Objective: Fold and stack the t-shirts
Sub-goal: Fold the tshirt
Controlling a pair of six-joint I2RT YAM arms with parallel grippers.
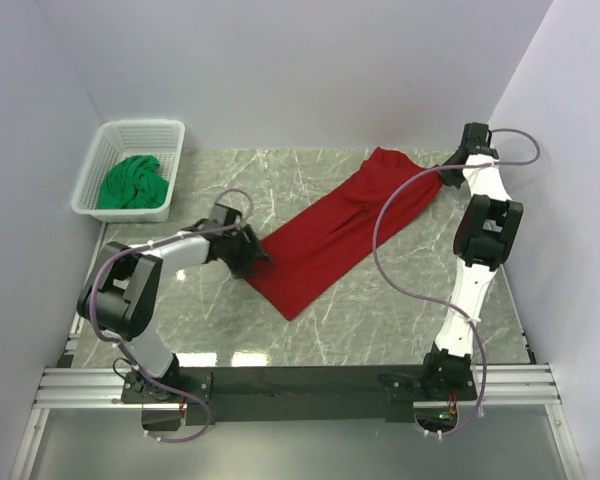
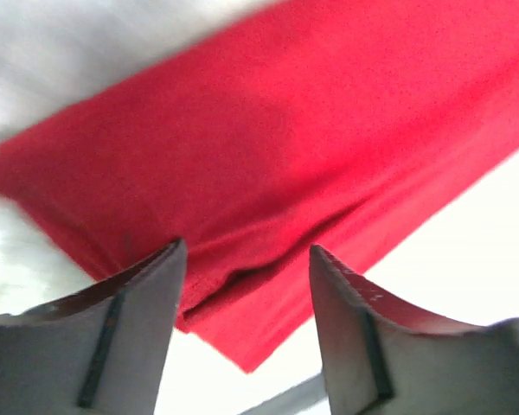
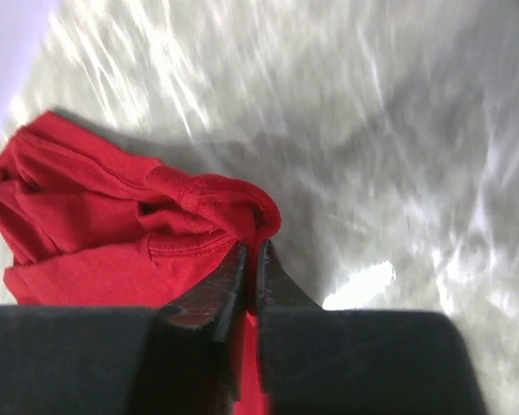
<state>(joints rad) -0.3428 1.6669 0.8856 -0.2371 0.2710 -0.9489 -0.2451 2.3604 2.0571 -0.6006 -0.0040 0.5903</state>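
Note:
The red t-shirt (image 1: 345, 235) lies as a long folded strip running diagonally across the marble table (image 1: 400, 320). My left gripper (image 1: 255, 257) is at its near-left end. In the left wrist view the left gripper (image 2: 246, 251) stands open, and the red t-shirt (image 2: 285, 147) has a corner just ahead between the fingers. My right gripper (image 1: 442, 172) is at the far-right end. In the right wrist view the right gripper (image 3: 253, 246) is shut on a bunched edge of the red t-shirt (image 3: 86, 251). The green t-shirt (image 1: 133, 182) sits crumpled in the basket.
A white lattice basket (image 1: 105, 135) stands at the far-left corner against the wall. White walls close in the left, back and right sides. The right arm's purple cable (image 1: 380, 235) loops over the shirt's middle.

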